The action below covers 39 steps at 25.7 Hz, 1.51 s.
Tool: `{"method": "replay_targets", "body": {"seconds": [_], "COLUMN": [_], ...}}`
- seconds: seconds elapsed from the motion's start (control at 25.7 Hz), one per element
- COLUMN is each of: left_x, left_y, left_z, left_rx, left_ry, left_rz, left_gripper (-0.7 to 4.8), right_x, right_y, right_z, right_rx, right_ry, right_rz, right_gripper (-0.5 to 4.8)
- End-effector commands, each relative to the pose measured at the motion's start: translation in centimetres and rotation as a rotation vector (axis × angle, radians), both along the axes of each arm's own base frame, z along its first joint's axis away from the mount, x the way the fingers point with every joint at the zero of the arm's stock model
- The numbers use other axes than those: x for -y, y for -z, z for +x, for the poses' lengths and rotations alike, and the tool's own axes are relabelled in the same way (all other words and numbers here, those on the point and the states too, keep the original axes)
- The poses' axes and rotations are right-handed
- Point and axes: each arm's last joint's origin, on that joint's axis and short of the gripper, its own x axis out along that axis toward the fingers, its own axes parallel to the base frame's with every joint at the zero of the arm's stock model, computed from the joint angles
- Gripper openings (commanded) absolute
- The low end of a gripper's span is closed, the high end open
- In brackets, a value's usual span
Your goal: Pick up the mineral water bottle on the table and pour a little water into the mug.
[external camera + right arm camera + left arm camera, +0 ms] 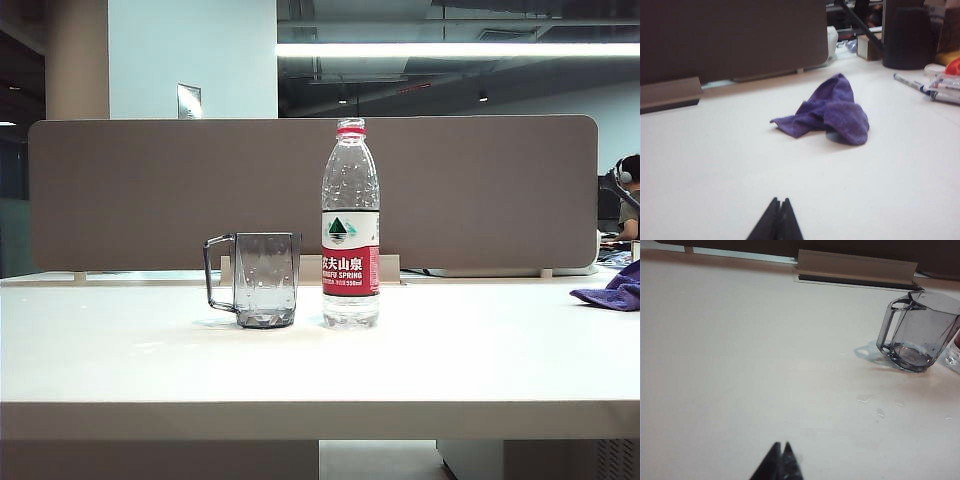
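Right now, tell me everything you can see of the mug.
The mug is a short, see-through, smoky-grey faceted cup with a thin, angular dark handle. It stands upright on the white table, just left of the mineral water bottle, with a narrow gap between them in the exterior view. The left wrist view suggests a little water at its bottom, with droplets on the table nearby. Neither claw touches it.

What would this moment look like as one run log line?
mineral water bottle: upright, uncapped, beside mug | mug: a little water inside | left gripper: shut, empty, off the mug | right gripper: shut, empty, facing purple cloth
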Motion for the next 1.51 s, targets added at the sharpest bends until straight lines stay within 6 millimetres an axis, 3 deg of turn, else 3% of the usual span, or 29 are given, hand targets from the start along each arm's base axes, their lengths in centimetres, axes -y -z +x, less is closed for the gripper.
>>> {"method": "replay_targets", "body": {"seconds": [0.04, 0.66, 1.01, 1.51], "left_x": [0.0, 0.0, 0.0, 0.0], "left_y": [0.0, 0.0, 0.0, 0.0], "left_z": [0.0, 0.0, 0.0, 0.0], "left_rx": [0.002, 0.001, 0.002, 0.001], "left_ry": [0.003, 0.003, 0.003, 0.003], "left_rz": [0.000, 0.000, 0.000, 0.000], "left_gripper": [-0.05, -0.05, -0.05, -0.05], "right_x": [0.0, 0.3, -0.5, -0.6], "right_y": [0.4, 0.8, 1.8, 1.8], "right_z": [0.0, -0.1, -0.1, -0.1], "right_rx": [-0.022, -0.072, -0.189, -0.187], "right_ry": [-0.001, 0.117, -0.160, -0.167], "right_rz": [0.000, -0.035, -0.116, -0.116], "right_gripper": [0.01, -0.01, -0.01, -0.01]}}
